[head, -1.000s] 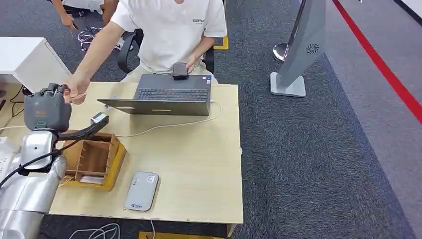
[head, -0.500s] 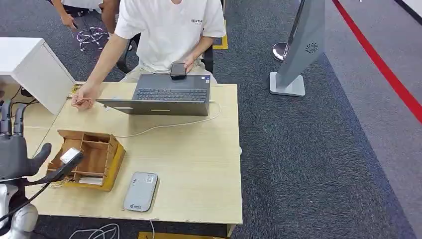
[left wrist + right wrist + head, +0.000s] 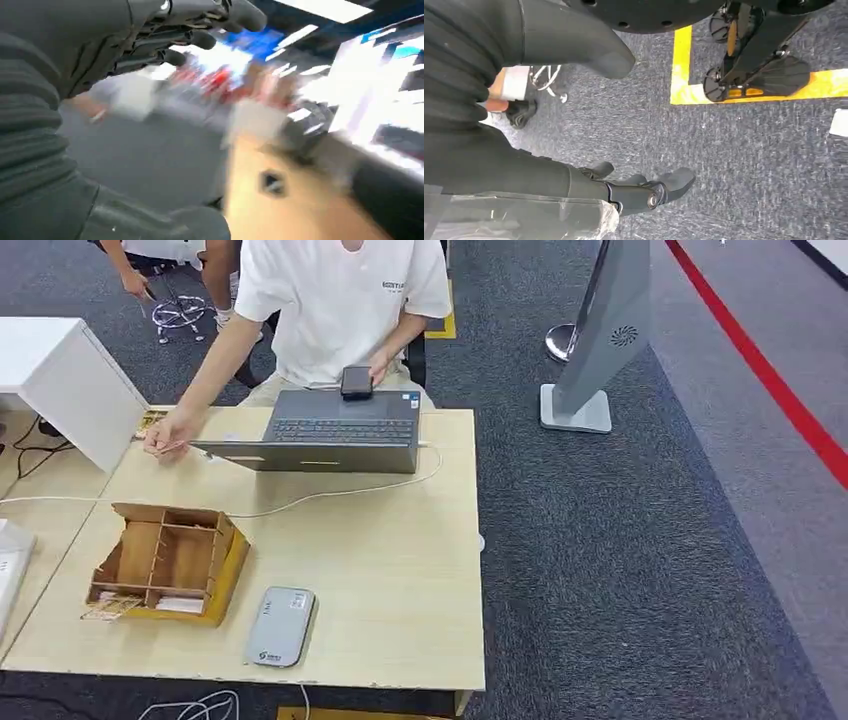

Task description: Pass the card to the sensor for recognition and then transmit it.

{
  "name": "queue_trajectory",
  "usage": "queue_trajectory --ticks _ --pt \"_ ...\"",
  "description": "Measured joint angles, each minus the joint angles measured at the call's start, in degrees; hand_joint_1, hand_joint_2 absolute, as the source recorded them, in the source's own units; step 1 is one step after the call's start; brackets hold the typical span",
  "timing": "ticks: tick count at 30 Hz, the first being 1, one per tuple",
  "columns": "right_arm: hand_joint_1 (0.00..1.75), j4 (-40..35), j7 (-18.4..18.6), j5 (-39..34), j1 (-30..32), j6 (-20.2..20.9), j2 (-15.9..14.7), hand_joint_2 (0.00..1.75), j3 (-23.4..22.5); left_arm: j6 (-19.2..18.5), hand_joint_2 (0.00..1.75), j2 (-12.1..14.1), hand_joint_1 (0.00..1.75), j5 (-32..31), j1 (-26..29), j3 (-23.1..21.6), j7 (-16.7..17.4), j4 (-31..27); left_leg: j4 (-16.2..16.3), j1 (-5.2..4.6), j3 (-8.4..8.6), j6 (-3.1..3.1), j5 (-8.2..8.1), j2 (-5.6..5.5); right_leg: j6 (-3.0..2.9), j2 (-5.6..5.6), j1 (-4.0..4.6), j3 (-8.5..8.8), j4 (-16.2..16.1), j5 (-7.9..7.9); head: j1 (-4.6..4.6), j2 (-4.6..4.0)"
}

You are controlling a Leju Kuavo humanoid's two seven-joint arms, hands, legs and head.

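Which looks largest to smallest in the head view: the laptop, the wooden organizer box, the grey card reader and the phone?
1. laptop
2. wooden organizer box
3. grey card reader
4. phone

The reader lies nearer the camera than the phone, so their gap may be overstated.

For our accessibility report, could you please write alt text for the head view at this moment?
A seated person in a white T-shirt rests one hand on a light wooden table beside an open grey laptop. Nearer the camera stand a wooden divided box and a flat grey card reader. Dark carpet with a red floor line lies to the right.
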Motion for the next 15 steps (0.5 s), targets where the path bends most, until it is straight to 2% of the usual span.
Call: queue_trajectory --ticks 2,5,8,9,11,13,15 --pt "0.00 0.00 -0.31 -0.15 0.08 0.22 0.00 1.75 -0.52 -0.07 1.75 -0.37 0.00 6.35 -0.67 5.30 -2.03 7.92 0.00 0.01 0.01 0.00 0.00 -0.07 0.06 -0.06 0.00 0.01 -0.01 -0.08 -0.07 0.00" --pt "0.00 0.00 -0.55 -0.17 -0.04 0.20 -0.02 1.75 -0.85 0.24 1.75 -0.90 0.00 7.67 -1.22 8.96 -4.20 15.44 0.01 0.02 0.00 0.01 -0.01 -0.53 0.08 -0.47 0.00 0.10 -0.05 -0.22 0.07 0.00" --pt "0.00 -0.02 -0.61 -0.22 -0.17 0.20 -0.02 1.75 -1.07 -0.11 1.75 -0.87 0.00 8.90 -1.72 11.10 -3.48 19.28 0.01 -0.01 0.01 0.02 -0.01 -0.56 0.10 -0.50 -0.02 0.27 -0.06 -0.20 0.11 0.00" --pt "0.00 -0.02 -0.79 -0.55 -0.14 0.18 -0.02 1.75 -1.16 -1.56 1.75 -0.92 0.00 12.10 -1.93 11.63 -1.66 20.33 0.01 -0.02 0.03 0.02 -0.01 -0.56 0.11 -0.50 -0.03 0.31 -0.06 -0.19 0.11 0.00" --pt "0.00 -0.02 -1.01 -1.03 -0.12 -0.11 -0.02 1.75 -1.40 -3.63 1.75 -2.27 0.00 25.35 -1.98 12.86 2.57 23.31 0.01 -0.16 0.16 0.07 -0.04 -0.54 0.14 -0.47 -0.18 0.38 -0.06 -0.18 0.11 0.00" --pt "0.00 -0.02 -0.85 -0.87 -0.12 -0.85 0.00 1.75 -1.62 -3.65 1.75 -5.17 0.00 39.36 -1.98 13.83 3.03 27.79 0.00 -0.33 0.30 0.13 -0.08 -0.51 0.16 -0.44 -0.36 0.42 -0.05 -0.19 -0.11 0.00" --pt "0.00 0.00 -0.31 -0.44 -0.13 -1.57 0.00 1.75 -1.64 -1.70 1.75 -9.28 0.00 46.76 -1.95 14.27 1.78 33.25 0.00 -0.39 0.31 0.22 -0.10 -0.52 0.31 -0.46 -0.41 0.45 -0.06 -0.27 -0.13 0.00"
